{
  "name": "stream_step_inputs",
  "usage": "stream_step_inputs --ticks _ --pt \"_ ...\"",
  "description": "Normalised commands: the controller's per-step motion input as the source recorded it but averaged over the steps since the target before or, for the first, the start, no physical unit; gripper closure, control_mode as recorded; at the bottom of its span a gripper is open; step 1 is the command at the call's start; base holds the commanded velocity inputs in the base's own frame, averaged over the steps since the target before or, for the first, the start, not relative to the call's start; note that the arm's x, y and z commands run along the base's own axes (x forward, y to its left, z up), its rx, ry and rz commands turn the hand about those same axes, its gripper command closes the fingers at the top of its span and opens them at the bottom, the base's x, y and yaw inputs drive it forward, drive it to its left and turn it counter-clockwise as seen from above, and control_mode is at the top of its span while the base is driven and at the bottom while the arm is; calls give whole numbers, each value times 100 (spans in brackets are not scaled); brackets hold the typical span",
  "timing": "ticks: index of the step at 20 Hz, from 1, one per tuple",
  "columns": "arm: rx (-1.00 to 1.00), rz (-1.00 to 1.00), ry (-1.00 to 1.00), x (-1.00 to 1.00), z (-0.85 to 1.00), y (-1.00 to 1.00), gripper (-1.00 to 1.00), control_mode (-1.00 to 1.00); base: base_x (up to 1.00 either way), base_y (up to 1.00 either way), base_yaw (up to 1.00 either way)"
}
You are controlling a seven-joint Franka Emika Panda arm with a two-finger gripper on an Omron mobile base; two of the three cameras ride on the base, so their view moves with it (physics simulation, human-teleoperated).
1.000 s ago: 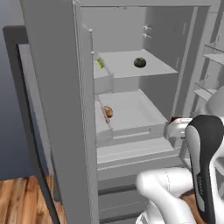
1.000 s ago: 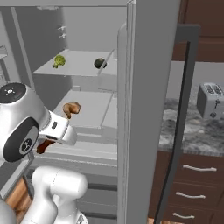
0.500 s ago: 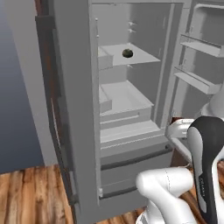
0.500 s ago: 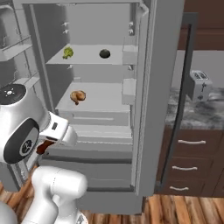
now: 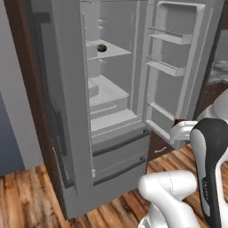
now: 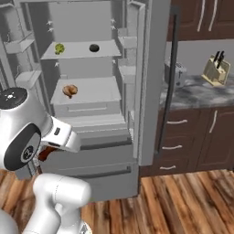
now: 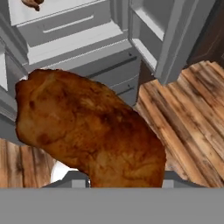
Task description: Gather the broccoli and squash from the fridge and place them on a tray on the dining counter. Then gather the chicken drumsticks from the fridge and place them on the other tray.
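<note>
— Wood floor (image 6: 183, 201) and dark cabinets (image 6: 201, 137) frame your fridge (image 5: 75, 111), both doors open. What's inside?

— You see broccoli (image 6: 59, 48) and a dark ball (image 6: 94, 47) on the upper shelf, one drumstick (image 6: 70, 90) below.

— And the gripper (image 7: 118, 181)?

— Yours is clamped on another drumstick (image 7: 87, 131), low before the fridge drawers.
</note>
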Motion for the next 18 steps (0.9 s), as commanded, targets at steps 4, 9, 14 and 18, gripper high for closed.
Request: stream_step_inputs --ticks 4,9,14,18 --pt "0 0 0 0 0 0 100 100 -64 2 -45" --pt "0 0 0 0 0 0 100 100 -55 0 -49" --pt "0 0 0 0 0 0 100 100 -55 0 -49" --pt "0 0 0 0 0 0 100 100 -55 -4 -49"
